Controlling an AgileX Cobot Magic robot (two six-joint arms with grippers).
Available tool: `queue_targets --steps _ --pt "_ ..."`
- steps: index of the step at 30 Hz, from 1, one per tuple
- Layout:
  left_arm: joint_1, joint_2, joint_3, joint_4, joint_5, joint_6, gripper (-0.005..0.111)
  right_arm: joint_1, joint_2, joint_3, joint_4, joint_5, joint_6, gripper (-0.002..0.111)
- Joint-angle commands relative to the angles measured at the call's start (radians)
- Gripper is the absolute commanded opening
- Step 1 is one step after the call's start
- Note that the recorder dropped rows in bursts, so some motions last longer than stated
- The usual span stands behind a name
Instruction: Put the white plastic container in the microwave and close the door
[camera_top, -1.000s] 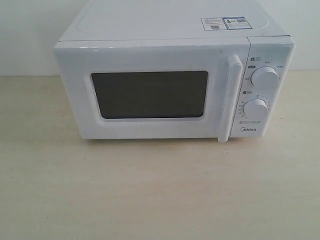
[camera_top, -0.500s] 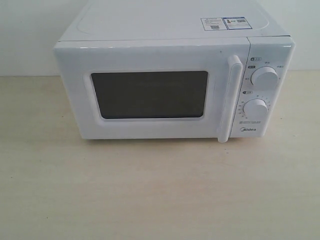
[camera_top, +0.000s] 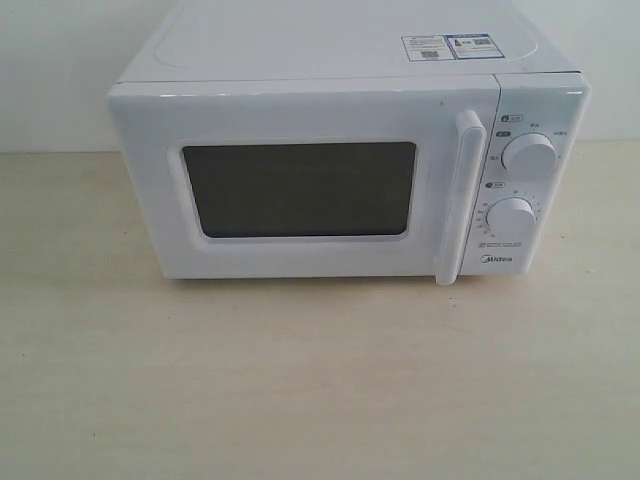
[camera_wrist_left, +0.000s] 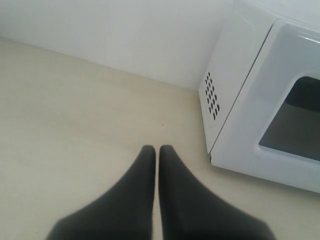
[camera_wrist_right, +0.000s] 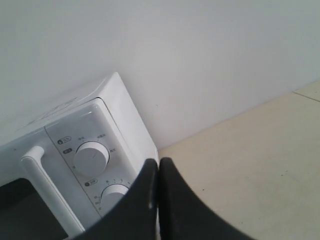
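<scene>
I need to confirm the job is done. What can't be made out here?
- Inside of the microwave: exterior view, the door is shut and its dark window shows nothing; white plastic container unseen.
- Print on the stickers: exterior view, too small.
- Lower dial: right wrist view, partly behind right gripper.

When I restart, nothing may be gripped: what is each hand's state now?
Left hand: closed, holding nothing.
Right hand: closed, holding nothing.
</scene>
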Motion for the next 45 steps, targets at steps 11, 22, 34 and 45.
queue_targets --steps 11,22,34,45 --pt "0.003 -0.003 0.003 0.001 0.0 0.002 0.004 -0.003 -0.006 -0.022 -0.47 -0.004 0.399 0.0" --pt "0.003 -0.003 0.003 0.001 0.0 0.002 0.004 -0.001 -0.006 -0.022 -0.167 0.089 0.11 0.0" --pt "0.003 -0.003 0.003 0.001 0.0 0.002 0.004 -0.001 -0.006 -0.003 0.847 0.14 -1.148 0.0" --pt "0.003 -0.003 0.003 0.001 0.0 0.002 0.004 -0.003 -0.006 0.004 0.869 0.184 -1.154 0.0"
